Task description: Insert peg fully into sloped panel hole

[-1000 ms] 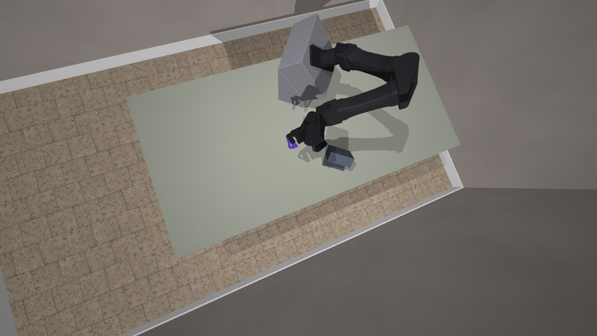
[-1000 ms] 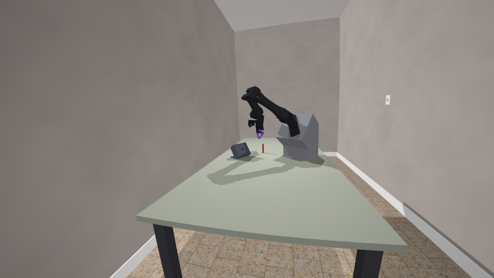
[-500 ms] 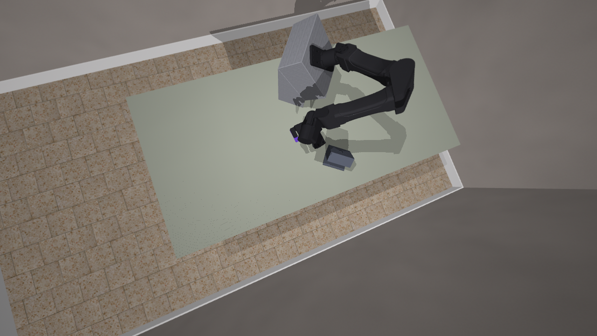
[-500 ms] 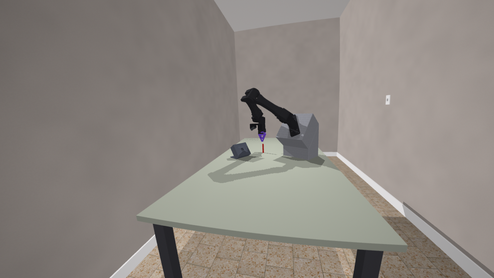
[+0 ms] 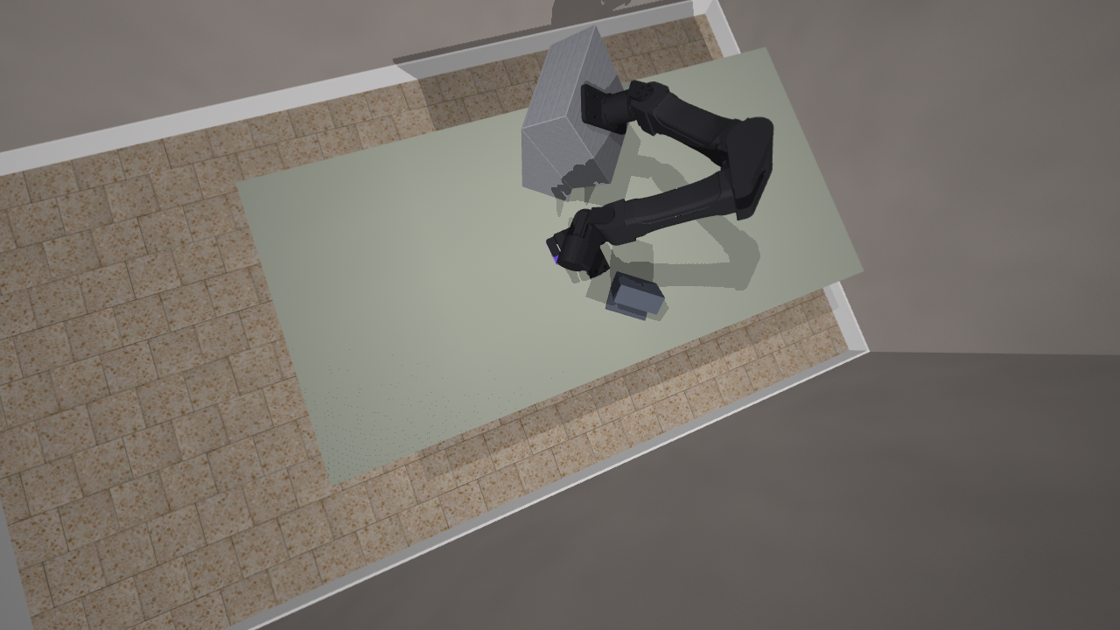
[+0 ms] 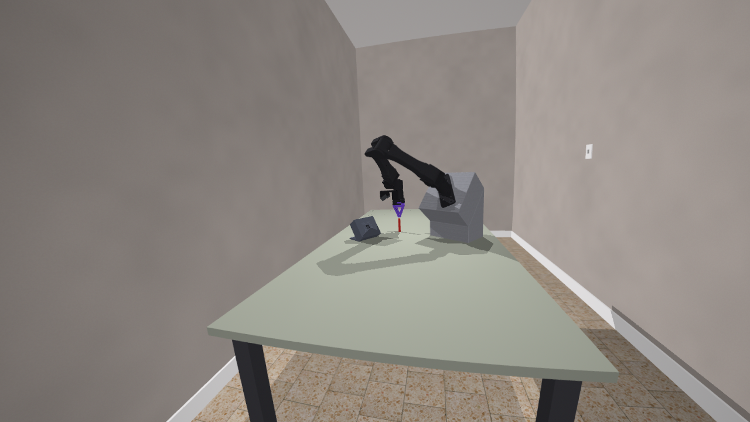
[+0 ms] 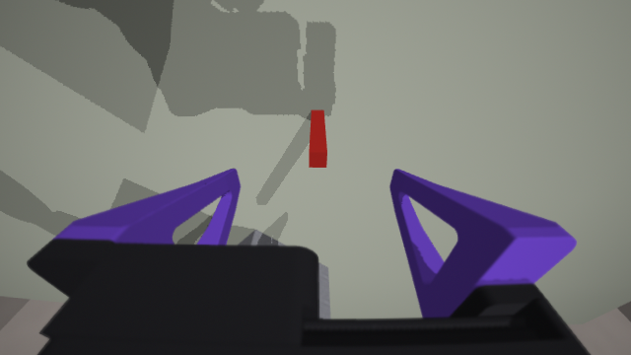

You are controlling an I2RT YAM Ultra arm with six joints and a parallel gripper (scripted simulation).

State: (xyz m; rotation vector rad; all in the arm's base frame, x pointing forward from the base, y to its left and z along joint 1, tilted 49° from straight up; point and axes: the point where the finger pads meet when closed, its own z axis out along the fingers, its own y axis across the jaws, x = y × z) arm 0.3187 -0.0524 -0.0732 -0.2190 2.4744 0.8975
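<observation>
A thin red peg (image 6: 399,224) stands upright on the green table. In the wrist view the peg (image 7: 317,138) lies below and midway between my fingertips. My gripper (image 7: 315,177) with purple fingers is open and empty, pointing straight down just above the peg's top; it also shows in the side view (image 6: 399,211). From above the wrist (image 5: 577,248) hides the peg. The dark grey sloped panel (image 6: 365,228) with a small square hole sits on the table just left of the peg; it also shows from above (image 5: 634,295).
A large light grey block (image 6: 454,207) that carries the arm's base stands on the table to the right of the peg. The table's far edge lies well beyond the sloped panel.
</observation>
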